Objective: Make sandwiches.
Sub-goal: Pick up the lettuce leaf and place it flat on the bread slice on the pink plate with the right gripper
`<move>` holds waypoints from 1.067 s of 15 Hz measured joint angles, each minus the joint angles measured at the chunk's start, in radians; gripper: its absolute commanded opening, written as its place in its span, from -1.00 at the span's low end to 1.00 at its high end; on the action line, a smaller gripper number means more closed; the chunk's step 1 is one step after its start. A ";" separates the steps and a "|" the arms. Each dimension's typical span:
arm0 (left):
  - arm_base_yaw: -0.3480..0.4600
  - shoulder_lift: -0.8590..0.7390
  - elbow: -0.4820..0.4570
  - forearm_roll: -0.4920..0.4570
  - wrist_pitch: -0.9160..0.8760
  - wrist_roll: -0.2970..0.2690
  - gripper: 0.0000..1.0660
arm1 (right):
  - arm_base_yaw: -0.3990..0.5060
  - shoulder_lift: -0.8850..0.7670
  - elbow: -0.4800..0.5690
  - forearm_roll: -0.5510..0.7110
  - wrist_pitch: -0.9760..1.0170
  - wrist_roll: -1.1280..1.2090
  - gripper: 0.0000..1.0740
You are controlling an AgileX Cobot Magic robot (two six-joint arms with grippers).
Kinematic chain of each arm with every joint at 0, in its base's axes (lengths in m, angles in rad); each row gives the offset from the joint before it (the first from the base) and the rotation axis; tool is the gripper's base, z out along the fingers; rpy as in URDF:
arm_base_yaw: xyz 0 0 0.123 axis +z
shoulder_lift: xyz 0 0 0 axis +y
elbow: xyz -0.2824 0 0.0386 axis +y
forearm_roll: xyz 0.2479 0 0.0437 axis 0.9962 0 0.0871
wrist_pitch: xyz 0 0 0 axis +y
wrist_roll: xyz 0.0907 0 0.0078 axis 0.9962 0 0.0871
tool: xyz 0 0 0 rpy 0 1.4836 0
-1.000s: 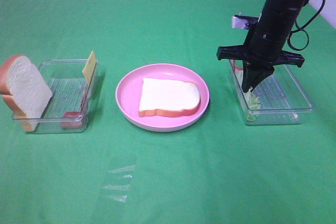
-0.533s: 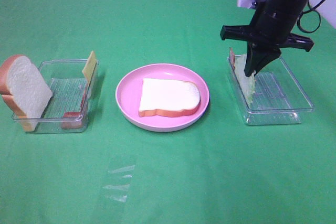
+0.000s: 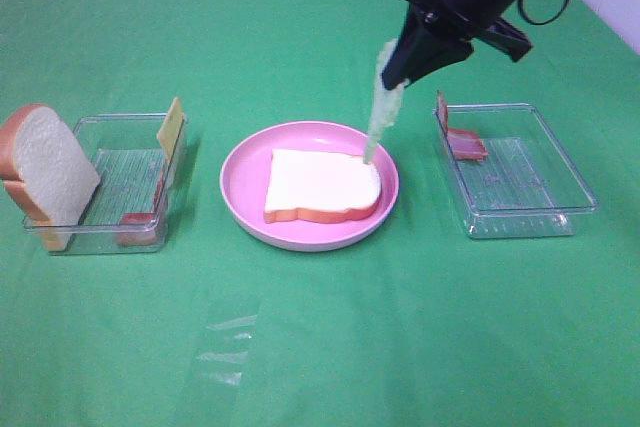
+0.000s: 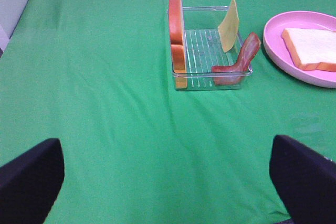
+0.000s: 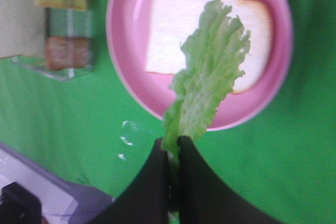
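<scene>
Currently the sandwich is at its second layer.

Exterior high view: one bottom bread slice (image 3: 322, 185) lies flat on the pink plate (image 3: 240, 197) at the centre of the green surface (image 3: 320, 347). The right pincer (image 3: 392, 59) is clamped on the upper end of the lettuce leaf (image 3: 379, 107) and holds it clear of the plate. The leaf hangs with its long axis close to vertical, running 12 to 6 o'clock with a slight lean. Its free tip points down, at or just above the 2 o'clock corner of the slice. Contact cannot be confirmed.

Not yet placed:
- At 9 o'clock from the plate, the left tray (image 3: 125, 122) holds the second bread slice (image 3: 45, 172), the cheese slice (image 3: 171, 127) and one bacon strip (image 3: 140, 219).
- At 3 o'clock, the right tray (image 3: 520, 217) holds another bacon strip (image 3: 466, 143).

Left wrist view: the left pincer (image 4: 165, 150) stands wide apart and holds nothing. It is well apart from the left tray (image 4: 210, 8). In the tray, the bread slice stands on edge and the cheese and bacon lean upright.

Right wrist view: the pincer tips (image 5: 173, 150) are pressed together on the stem end of the leaf (image 5: 210, 72). The long axis of the leaf runs from the tips out across the bread slice (image 5: 173, 24), with the frilled end over the bread.

Judged remaining: lay the leaf flat, add bacon and cheese, then cap with the second slice.
</scene>
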 measured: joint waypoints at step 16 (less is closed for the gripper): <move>0.000 0.000 0.000 0.001 0.000 0.000 0.92 | 0.120 0.293 -0.041 0.408 -0.231 -0.269 -1.00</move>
